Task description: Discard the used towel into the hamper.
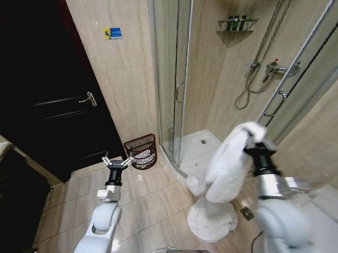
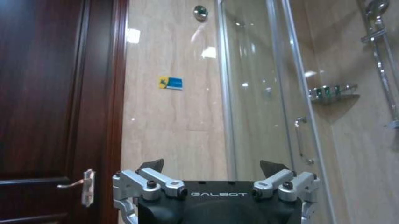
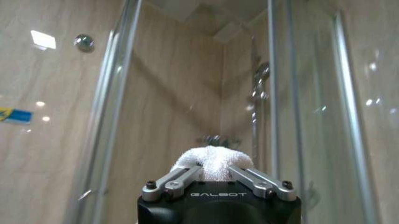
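I am holding the towel pinched in my right gripper, long axis hanging vertical, its tail pooling on the floor. Deposit is still pending: the hamper is standing at ten o'clock, well apart. My left gripper is hovering wide-spread near it.

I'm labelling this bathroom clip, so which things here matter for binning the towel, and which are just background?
Job:
towel, pinched in the right gripper, tail piled on the floor
hamper, by the shower door
left gripper, open, near the hamper

Background:
door
shower hose
shelf of bottles
wall sticker
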Robot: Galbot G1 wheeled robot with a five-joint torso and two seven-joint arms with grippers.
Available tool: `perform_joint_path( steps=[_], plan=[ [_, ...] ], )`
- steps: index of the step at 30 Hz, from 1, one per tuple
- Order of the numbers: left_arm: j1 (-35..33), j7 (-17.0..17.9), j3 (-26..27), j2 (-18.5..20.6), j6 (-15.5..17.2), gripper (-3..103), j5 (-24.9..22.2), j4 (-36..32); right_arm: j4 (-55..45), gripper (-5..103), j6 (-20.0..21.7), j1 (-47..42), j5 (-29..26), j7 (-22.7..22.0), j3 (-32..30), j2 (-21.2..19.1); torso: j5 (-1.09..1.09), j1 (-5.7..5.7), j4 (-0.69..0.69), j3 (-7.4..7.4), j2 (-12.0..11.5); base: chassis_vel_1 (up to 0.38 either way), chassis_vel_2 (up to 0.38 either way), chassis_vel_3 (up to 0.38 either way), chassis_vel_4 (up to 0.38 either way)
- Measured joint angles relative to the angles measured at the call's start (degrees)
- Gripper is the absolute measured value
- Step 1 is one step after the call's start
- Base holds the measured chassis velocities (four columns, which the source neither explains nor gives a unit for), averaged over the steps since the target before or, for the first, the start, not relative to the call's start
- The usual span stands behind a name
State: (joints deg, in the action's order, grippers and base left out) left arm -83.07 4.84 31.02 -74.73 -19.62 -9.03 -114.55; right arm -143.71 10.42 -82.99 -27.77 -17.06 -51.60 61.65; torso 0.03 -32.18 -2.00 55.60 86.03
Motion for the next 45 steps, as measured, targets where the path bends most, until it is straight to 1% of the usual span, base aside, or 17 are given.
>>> perform_joint_path(
  steps=[1, 2, 3, 4, 6, 7, 10, 14, 16, 17, 18, 20, 21, 23, 28, 35, 45],
  plan=[
    [-0.2, -0.1, -0.2, -0.2, 0.0, 100, 0.0, -0.3, 0.0, 3, 0.8, 0.6, -4.5, -0.6, -4.1, -3.2, 0.01, 0.00, 0.02, 0.00, 0.0, 0.000, 0.000, 0.000, 0.000],
    [-0.2, -0.2, -0.3, -0.2, 0.0, 100, 0.0, -0.4, 0.0, 3, 1.1, 0.9, -6.5, -1.0, -5.8, -4.8, 0.01, 0.00, 0.01, 0.00, 0.0, 0.000, 0.000, 0.000, 0.000],
    [-0.2, -0.2, -0.3, -0.2, 0.0, 100, 0.0, -0.4, 0.0, 3, 1.1, 0.9, -6.5, -1.0, -5.8, -4.8, 0.01, 0.00, 0.01, 0.00, 0.0, 0.000, 0.000, 0.000, 0.000],
    [-0.3, -0.2, -0.4, -0.5, 0.2, 100, 0.0, -0.6, 0.0, 3, 1.9, 2.0, -10.7, -1.9, -8.8, -8.0, -0.02, 0.00, 0.01, 0.00, 0.0, 0.000, 0.000, 0.000, 0.000],
    [-0.3, -0.2, -0.4, -0.7, 0.8, 100, 0.1, -1.1, 0.0, 3, 3.5, 3.6, -16.4, -3.6, -12.0, -12.2, 0.00, 0.00, 0.01, 0.00, 0.0, 0.000, 0.000, 0.000, 0.000],
    [-0.3, -0.2, -0.4, -0.7, 0.8, 100, 0.1, -1.1, 0.0, 3, 3.5, 3.6, -16.4, -3.6, -12.0, -12.2, 0.00, 0.00, 0.01, 0.00, 0.0, 0.000, 0.000, 0.000, 0.000],
    [-0.4, -0.1, -0.2, -0.7, 1.7, 100, 0.0, -1.7, 0.0, 3, 4.3, 5.3, -22.4, -6.4, -14.9, -17.4, -0.04, -0.01, -0.01, 0.00, 0.0, 0.000, 0.000, 0.000, 0.000],
    [-0.4, 0.3, -0.1, -0.7, 2.1, 100, 0.0, -1.8, 0.1, 3, 4.3, 5.5, -23.3, -7.5, -15.4, -18.6, -0.04, 0.00, 0.00, 0.00, 0.0, 0.000, 0.000, 0.000, 0.000],
    [-0.4, 0.5, 0.0, -0.8, 2.5, 100, 0.0, -1.9, 0.1, 3, 4.3, 5.3, -23.1, -7.5, -14.6, -17.9, -0.05, 0.00, 0.00, 0.00, 0.0, 0.000, 0.000, 0.000, 0.000],
    [-0.7, 0.4, 0.0, -0.9, 3.5, 100, -0.1, -2.3, 0.2, 3, 4.2, 4.7, -22.0, -7.4, -12.7, -15.6, -0.03, 0.00, 0.00, 0.00, 0.0, 0.000, 0.000, 0.000, 0.000],
    [-0.7, 0.4, 0.0, -0.9, 3.5, 100, -0.1, -2.3, 0.2, 3, 4.2, 4.7, -22.0, -7.4, -12.7, -15.6, -0.03, 0.00, 0.00, 0.00, 0.0, 0.000, 0.000, 0.000, 0.000],
    [-1.1, 0.3, -0.1, -0.9, 4.5, 100, -0.1, -2.7, 0.3, 3, 4.2, 3.3, -18.2, -6.3, -9.3, -11.0, -0.01, -0.01, 0.01, 0.00, 0.0, 0.000, 0.000, 0.000, 0.000],
    [-1.1, 0.3, -0.1, -0.9, 4.5, 100, -0.1, -2.7, 0.3, 3, 4.2, 3.3, -18.2, -6.3, -9.3, -11.0, -0.01, -0.01, 0.01, 0.00, 0.0, 0.000, 0.000, 0.000, 0.000],
    [-1.0, 0.2, -0.1, -0.8, 4.9, 100, 0.0, -2.8, 0.4, 3, 3.9, 1.9, -12.9, -4.3, -5.3, -6.7, 0.00, 0.00, 0.02, 0.01, 0.0, 0.000, 0.000, 0.000, 0.000],
    [-0.8, 0.2, 0.0, -0.6, 5.4, 100, 0.1, -3.0, 0.4, 3, 3.8, 1.7, -7.6, -2.5, -1.5, -3.9, -0.06, 0.00, 0.00, 0.00, 0.0, 0.000, 0.000, 0.000, 0.000],
    [-1.1, 0.3, 0.0, -0.7, 5.3, 100, 0.2, -2.9, 0.4, 3, 3.8, 1.3, -5.3, -1.5, 0.2, -2.2, -0.03, 0.00, 0.00, 0.00, 0.0, 0.038, 0.051, 0.051, 0.043],
    [-0.9, 1.8, 0.1, -0.7, 2.8, 100, 0.9, -2.3, 0.5, 3, 3.6, -0.1, 2.8, 0.7, 5.4, 2.2, -0.03, 0.00, -0.01, 0.00, 0.0, 0.044, 0.049, 0.067, 0.050]
  ],
)
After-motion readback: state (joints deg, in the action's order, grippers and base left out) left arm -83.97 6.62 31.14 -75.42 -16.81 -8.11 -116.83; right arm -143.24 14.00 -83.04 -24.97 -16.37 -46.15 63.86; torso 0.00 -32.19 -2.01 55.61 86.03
